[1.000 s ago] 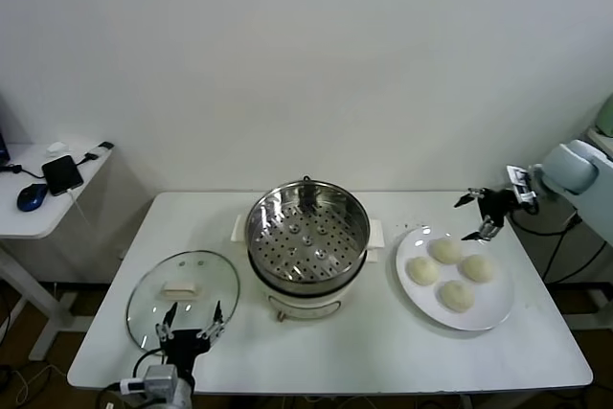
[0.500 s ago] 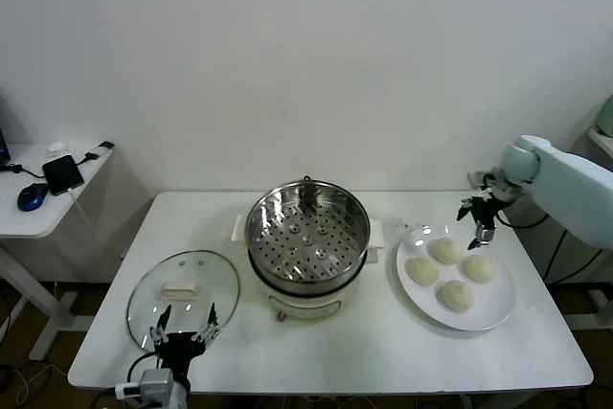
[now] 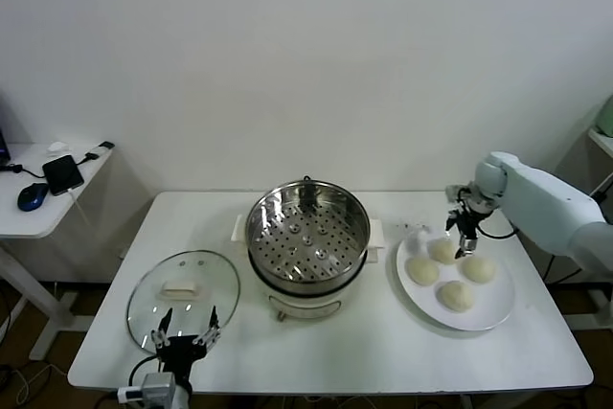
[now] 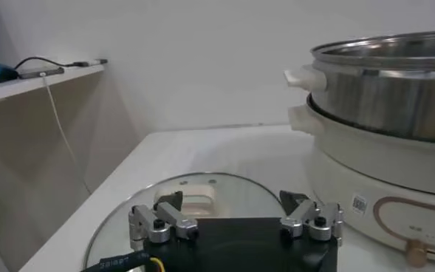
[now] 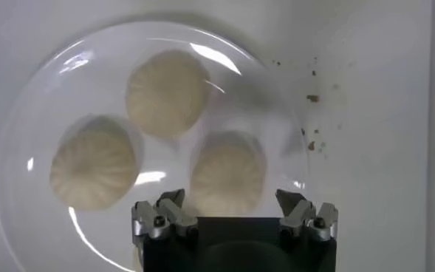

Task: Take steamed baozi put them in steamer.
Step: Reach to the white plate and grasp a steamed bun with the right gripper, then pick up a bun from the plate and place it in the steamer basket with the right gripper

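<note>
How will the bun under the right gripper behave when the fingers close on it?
The steamed baozi looks like soft, smooth dough, so it would probably dent under a hard squeeze. Its domed top may slip out of the open right gripper. It sits flat on the glossy plate, so it seems more likely to slide than roll.

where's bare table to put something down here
Free: the table strip in front of the steamer, between lid and plate. Crowded: the plate holds four baozi, with the right gripper open above them.
</note>
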Robot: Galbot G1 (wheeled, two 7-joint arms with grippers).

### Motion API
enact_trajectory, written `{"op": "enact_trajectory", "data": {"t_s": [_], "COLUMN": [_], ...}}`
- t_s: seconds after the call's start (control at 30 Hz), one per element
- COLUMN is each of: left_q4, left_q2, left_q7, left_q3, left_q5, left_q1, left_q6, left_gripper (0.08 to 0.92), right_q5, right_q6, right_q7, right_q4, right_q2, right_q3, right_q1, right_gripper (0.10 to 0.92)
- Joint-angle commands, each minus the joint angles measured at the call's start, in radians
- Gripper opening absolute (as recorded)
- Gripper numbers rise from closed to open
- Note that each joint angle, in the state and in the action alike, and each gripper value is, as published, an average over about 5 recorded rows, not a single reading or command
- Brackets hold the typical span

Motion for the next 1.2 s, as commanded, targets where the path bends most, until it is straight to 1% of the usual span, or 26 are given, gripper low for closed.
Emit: {"op": "enact_trajectory", "data": {"t_s": [0.03, 0.1, 0.17, 0.27, 0.37, 0.47, 0.6, 0.73, 0.83, 0.93, 1.07, 1.13, 1.2], "left_q4": [0.002, 0.002, 0.002, 0.002, 0.002, -0.001, -0.011, -0.025, -0.033, -0.038, -0.04, -0.039, -0.037], "left_q2": [0.0, 0.001, 0.001, 0.0, 0.0, 0.0, -0.003, -0.001, -0.002, 0.0, 0.003, 0.004, 0.005], "left_q7": [-0.001, -0.001, -0.001, -0.002, -0.003, -0.005, -0.005, -0.006, -0.006, -0.005, -0.004, -0.004, -0.004], "left_q3": [0.001, 0.002, 0.004, 0.007, 0.01, 0.013, 0.017, 0.023, 0.031, 0.037, 0.043, 0.045, 0.048], "left_q5": [0.001, 0.002, 0.002, 0.003, 0.005, 0.01, 0.018, 0.022, 0.027, 0.032, 0.035, 0.035, 0.035], "left_q1": [0.003, 0.003, 0.002, 0.002, 0.003, 0.006, 0.014, 0.025, 0.028, 0.028, 0.025, 0.022, 0.019], "left_q6": [-0.003, -0.003, -0.003, -0.003, -0.003, -0.004, -0.004, -0.006, -0.004, -0.002, 0.001, 0.003, 0.005], "left_gripper": [0.823, 0.823, 0.823, 0.823, 0.823, 0.823, 0.823, 0.823, 0.823, 0.823, 0.823, 0.823, 0.823], "right_q5": [-0.051, -0.076, -0.103, -0.123, -0.111, -0.08, 0.019, 0.191, 0.317, 0.401, 0.436, 0.404, 0.335], "right_q6": [-0.003, -0.002, 0.0, 0.007, 0.012, 0.009, 0.008, 0.028, 0.084, 0.163, 0.242, 0.28, 0.345], "right_q7": [0.01, 0.017, 0.022, 0.028, 0.028, 0.019, -0.008, -0.038, -0.056, -0.069, -0.075, -0.066, -0.049], "right_q4": [-0.054, -0.061, -0.069, -0.076, -0.057, 0.002, 0.139, 0.286, 0.374, 0.498, 0.688, 0.773, 0.832], "right_q2": [0.032, 0.035, 0.038, 0.04, 0.034, 0.01, -0.052, -0.089, -0.06, 0.004, 0.11, 0.162, 0.212], "right_q3": [0.075, 0.099, 0.121, 0.148, 0.165, 0.15, 0.033, -0.197, -0.344, -0.433, -0.48, -0.481, -0.474], "right_q1": [-0.051, -0.058, -0.063, -0.068, -0.071, -0.055, 0.075, 0.341, 0.551, 0.714, 0.81, 0.806, 0.774], "right_gripper": [0.823, 0.822, 0.804, 0.753, 0.717, 0.697, 0.689, 0.693, 0.693, 0.694, 0.696, 0.695, 0.694]}}
